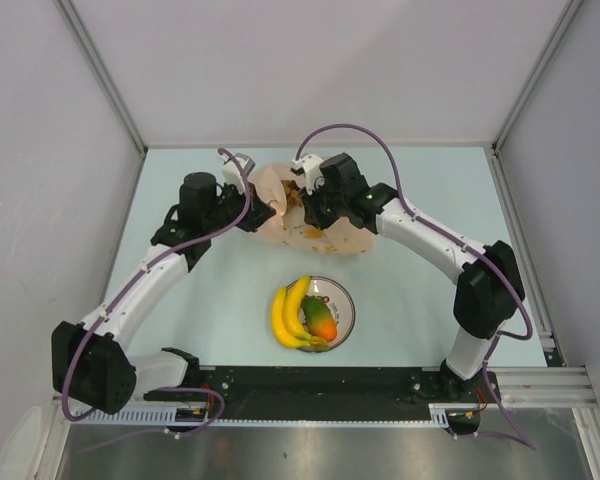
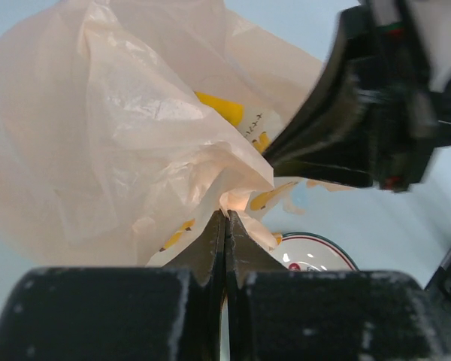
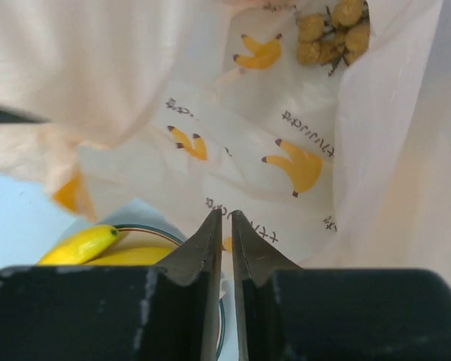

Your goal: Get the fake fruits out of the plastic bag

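The plastic bag [image 1: 328,240] lies crumpled at mid-table, pale orange with banana prints. My left gripper [image 1: 260,203] is at its left side; in the left wrist view the gripper [image 2: 226,213] is shut on a fold of the bag [image 2: 120,128], and yellow banana prints show on the film. My right gripper [image 1: 303,207] hovers over the bag's mouth. Its jaws [image 3: 226,214] stand a narrow slit apart with nothing seen between them, just above the bag [image 3: 233,128]. A brownish grape bunch [image 3: 332,31] lies inside. A banana bunch [image 1: 289,316] and a mango [image 1: 321,320] rest on the plate [image 1: 349,306].
The white plate with its green rim [image 2: 321,242] sits just nearer than the bag, also in the right wrist view [image 3: 146,229] with the banana [image 3: 79,244]. The right arm's dark body [image 2: 361,113] crosses close above the bag. Grey walls enclose the table.
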Robot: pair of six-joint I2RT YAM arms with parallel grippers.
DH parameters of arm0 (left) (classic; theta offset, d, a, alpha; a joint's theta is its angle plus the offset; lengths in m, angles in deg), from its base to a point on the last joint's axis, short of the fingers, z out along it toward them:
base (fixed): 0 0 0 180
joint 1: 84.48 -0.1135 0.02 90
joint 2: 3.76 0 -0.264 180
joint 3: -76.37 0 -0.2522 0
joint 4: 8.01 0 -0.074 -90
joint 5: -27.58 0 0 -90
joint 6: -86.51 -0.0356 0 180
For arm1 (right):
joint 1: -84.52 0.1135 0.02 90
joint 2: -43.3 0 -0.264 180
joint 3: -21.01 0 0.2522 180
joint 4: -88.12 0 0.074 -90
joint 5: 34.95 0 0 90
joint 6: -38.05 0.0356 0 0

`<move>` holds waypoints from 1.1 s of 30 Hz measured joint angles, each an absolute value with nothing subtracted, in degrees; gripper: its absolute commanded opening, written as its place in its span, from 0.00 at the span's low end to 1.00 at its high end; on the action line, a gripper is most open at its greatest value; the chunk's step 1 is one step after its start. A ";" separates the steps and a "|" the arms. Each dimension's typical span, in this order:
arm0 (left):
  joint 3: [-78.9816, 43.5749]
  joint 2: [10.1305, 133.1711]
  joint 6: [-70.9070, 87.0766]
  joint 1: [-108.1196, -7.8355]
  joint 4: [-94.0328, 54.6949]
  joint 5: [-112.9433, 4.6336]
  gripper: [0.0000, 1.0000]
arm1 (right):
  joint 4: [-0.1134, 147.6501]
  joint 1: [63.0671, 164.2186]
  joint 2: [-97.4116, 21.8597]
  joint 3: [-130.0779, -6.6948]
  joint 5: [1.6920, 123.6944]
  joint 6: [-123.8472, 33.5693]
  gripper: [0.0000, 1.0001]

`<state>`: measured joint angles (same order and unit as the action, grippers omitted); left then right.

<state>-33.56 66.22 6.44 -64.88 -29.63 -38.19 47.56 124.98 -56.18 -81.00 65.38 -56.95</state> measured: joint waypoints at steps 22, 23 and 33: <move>-28.07 73.30 8.01 -62.78 -25.91 -27.65 0.00 | 54.53 110.91 -70.38 -82.90 55.46 -55.83 0.73; -27.81 73.54 8.01 -62.46 -25.85 -27.50 0.00 | 54.59 111.56 -70.38 -82.90 55.43 -55.92 0.77; -27.44 74.70 7.44 -59.59 -25.72 -27.17 0.00 | 56.87 117.14 -70.49 -83.01 45.84 -59.59 0.87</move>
<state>-27.44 74.70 7.44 -59.59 -25.72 -27.17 56.87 117.14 -70.49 -83.01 45.84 -59.59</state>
